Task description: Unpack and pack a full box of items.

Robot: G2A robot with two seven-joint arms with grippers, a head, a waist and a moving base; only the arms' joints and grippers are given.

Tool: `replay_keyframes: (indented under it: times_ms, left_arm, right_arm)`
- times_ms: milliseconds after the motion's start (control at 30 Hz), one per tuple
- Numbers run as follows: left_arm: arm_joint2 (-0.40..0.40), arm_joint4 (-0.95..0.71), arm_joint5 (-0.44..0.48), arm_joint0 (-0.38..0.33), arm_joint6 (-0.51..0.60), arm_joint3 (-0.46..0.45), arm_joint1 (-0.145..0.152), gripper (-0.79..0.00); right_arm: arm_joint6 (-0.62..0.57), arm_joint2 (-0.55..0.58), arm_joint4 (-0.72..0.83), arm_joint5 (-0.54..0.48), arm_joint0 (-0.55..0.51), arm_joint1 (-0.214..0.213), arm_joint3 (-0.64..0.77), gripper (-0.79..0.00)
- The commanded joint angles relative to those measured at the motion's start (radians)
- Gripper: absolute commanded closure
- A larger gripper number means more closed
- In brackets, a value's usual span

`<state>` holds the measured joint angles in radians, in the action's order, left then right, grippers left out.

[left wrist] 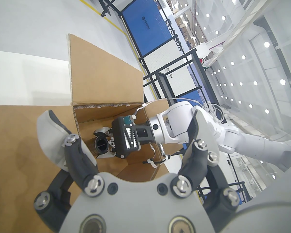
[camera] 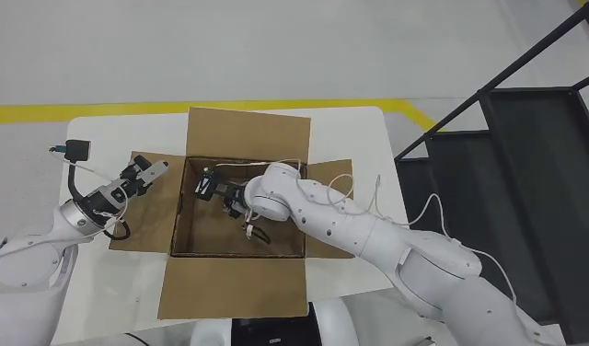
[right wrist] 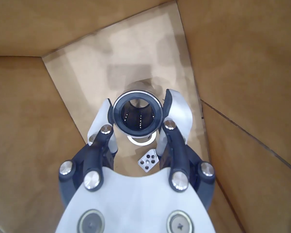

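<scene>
Box (right wrist: 232, 49) walls stand close around right hand (right wrist: 138, 99) clamping metal cylinder (right wrist: 138, 132).

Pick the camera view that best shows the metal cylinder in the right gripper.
Right wrist view: it looks into the metal cylinder, gripped by the right gripper. The left wrist view gives its dark end, farther off in the box. The top view has it too small to tell.

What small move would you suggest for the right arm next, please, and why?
Probably lift the right gripper straight up: it is shut on the metal cylinder deep inside the box, whose walls stand close on all sides.
</scene>
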<state>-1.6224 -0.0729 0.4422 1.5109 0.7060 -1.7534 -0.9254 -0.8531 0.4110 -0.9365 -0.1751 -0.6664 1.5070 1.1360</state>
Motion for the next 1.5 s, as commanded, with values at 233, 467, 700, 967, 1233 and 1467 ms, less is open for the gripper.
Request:
replay_keyframes:
  times_ms: [233, 467, 700, 967, 1233, 1467]
  left_arm:
    - [0.000, 0.000, 0.000, 0.000, 0.000, 0.000, 0.000, -0.785]
    - [0.000, 0.000, 0.000, 0.000, 0.000, 0.000, 0.000, -0.785]
    - [0.008, 0.011, -0.021, 0.002, -0.015, -0.008, -0.002, -0.785]
    - [-0.061, 0.046, -0.061, 0.001, 0.006, 0.003, 0.006, -0.785]
    - [-0.165, -0.050, -0.085, -0.007, 0.158, 0.084, 0.023, -0.785]
    - [-0.231, 0.022, -0.096, -0.035, 0.197, 0.181, 0.038, -0.785]
  right_arm:
    - [0.003, 0.002, -0.014, 0.001, 0.005, 0.028, -0.061, -0.785]
    - [-0.035, 0.102, -0.004, -0.024, -0.031, -0.012, 0.111, -0.785]
    - [-0.180, 0.361, 0.108, -0.118, -0.204, -0.117, 0.422, -0.785]
    - [-0.416, 0.756, 0.587, -0.169, -0.425, -0.208, 0.645, -0.785]
    - [-0.566, 1.096, 1.049, -0.090, -0.570, -0.262, 0.695, -0.785]
    - [-0.603, 1.333, 1.114, -0.078, -0.697, -0.299, 0.729, -0.785]
